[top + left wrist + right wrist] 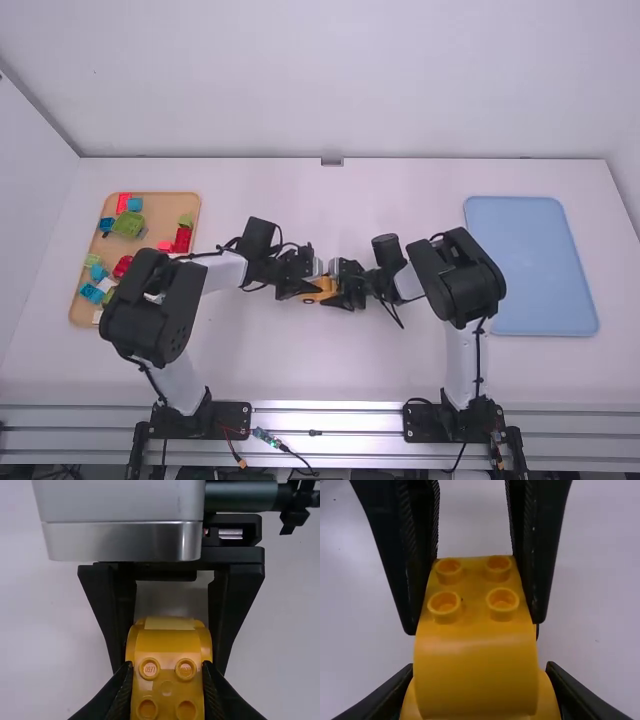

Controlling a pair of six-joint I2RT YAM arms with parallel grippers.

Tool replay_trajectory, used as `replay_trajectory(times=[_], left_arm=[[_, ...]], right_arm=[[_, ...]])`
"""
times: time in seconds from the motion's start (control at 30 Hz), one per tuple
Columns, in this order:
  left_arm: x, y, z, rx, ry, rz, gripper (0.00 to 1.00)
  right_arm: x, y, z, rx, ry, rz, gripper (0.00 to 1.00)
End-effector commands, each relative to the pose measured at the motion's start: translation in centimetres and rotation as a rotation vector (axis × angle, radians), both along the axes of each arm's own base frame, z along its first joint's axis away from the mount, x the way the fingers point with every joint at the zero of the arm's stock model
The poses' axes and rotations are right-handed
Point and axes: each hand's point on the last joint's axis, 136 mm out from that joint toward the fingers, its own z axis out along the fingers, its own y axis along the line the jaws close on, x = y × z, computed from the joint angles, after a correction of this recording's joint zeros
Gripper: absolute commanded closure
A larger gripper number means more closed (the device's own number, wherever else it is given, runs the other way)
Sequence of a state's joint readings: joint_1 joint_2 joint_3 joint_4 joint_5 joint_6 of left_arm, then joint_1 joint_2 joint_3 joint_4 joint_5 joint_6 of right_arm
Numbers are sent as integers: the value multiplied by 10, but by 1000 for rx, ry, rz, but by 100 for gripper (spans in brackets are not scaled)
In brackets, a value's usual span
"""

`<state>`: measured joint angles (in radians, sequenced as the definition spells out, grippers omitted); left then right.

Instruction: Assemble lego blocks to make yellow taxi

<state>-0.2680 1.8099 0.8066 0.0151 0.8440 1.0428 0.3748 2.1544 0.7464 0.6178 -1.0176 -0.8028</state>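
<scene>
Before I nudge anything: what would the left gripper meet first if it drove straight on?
Beyond the yellow blocks it holds, the left gripper would probably meet the facing right gripper, though depth is unclear.

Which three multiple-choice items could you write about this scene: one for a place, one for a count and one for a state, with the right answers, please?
1. In the high view, where is the wooden tray?
A) Right side
B) Left side
C) Middle

2. How many studs does the yellow piece show in the right wrist view?
A) One
B) Two
C) Four

3. How is the yellow piece now?
A) Held by both pincers
B) Lying in the tray
C) Loose on the table

Answers:
1: B, its rim and coloured blocks show there.
2: C, two rows of two stand on its top.
3: A, the left pincer and the right pincer each have fingers against its sides.
</scene>
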Motion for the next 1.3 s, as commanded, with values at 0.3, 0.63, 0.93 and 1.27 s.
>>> replay_trajectory(times=[0.3, 0.63, 0.93, 1.27], left_arm=[[-32, -2, -26, 63, 81, -48, 98], [-31, 8, -40, 147, 106, 11, 98], [-32, 12, -49, 165, 82, 44, 98], [-23, 4, -35, 136, 89, 24, 13]], right_arm=[[1, 0, -4, -3, 25, -10, 44], [3, -3, -4, -3, 25, -19, 45], [4, -2, -3, -1, 23, -18, 45], [5, 0, -3, -13, 52, -3, 45]])
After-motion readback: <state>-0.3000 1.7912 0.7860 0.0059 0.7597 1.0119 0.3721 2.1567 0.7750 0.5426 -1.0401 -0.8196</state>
